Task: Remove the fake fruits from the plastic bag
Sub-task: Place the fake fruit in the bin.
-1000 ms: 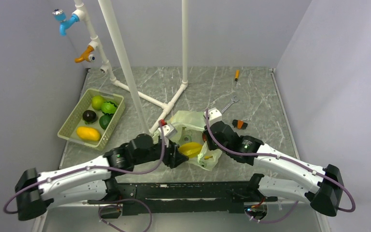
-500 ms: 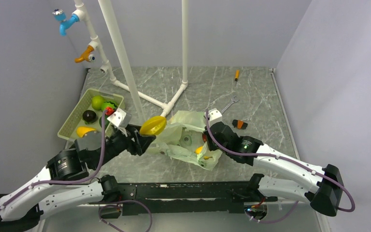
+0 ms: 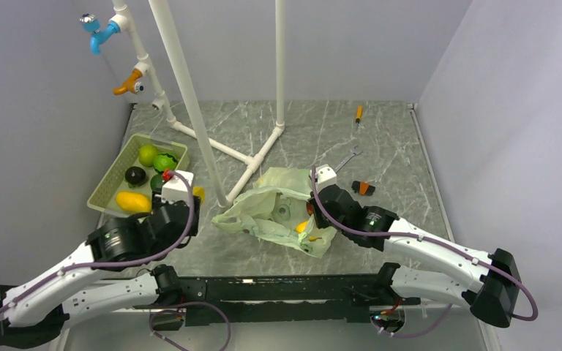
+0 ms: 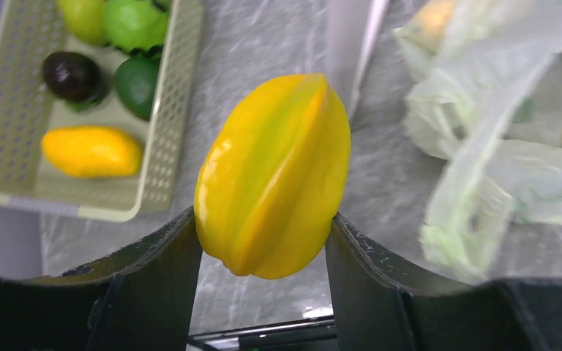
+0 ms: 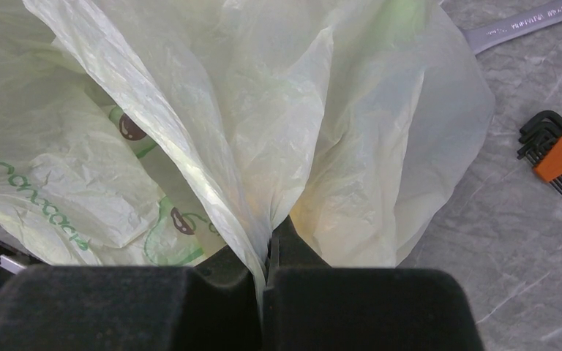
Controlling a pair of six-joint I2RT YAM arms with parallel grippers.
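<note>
My left gripper (image 4: 263, 241) is shut on a ribbed yellow fake fruit (image 4: 274, 175) and holds it above the table between the plastic bag (image 4: 483, 146) and the basket (image 4: 165, 110). From above, that gripper (image 3: 194, 197) is beside the basket's right edge, and only a sliver of the yellow fruit (image 3: 199, 192) shows. The crumpled pale-green plastic bag (image 3: 274, 208) lies mid-table with a small yellow-orange fruit (image 3: 301, 225) showing inside. My right gripper (image 5: 269, 248) is shut on a fold of the plastic bag (image 5: 212, 110) at its right side.
The slotted green basket (image 3: 110, 172) at the left holds a yellow fruit (image 3: 133, 201), a dark one (image 3: 135, 175) and green ones (image 3: 148, 154). A white pipe frame (image 3: 190, 102) stands behind the bag. A wrench (image 3: 345, 159), hex keys (image 3: 364, 188) and a screwdriver (image 3: 358, 113) lie at the right.
My left arm has lifted the yellow fruit out of the bag and swung it left to the basket's edge. The bag has spread leftward. The right gripper has kept its hold.
</note>
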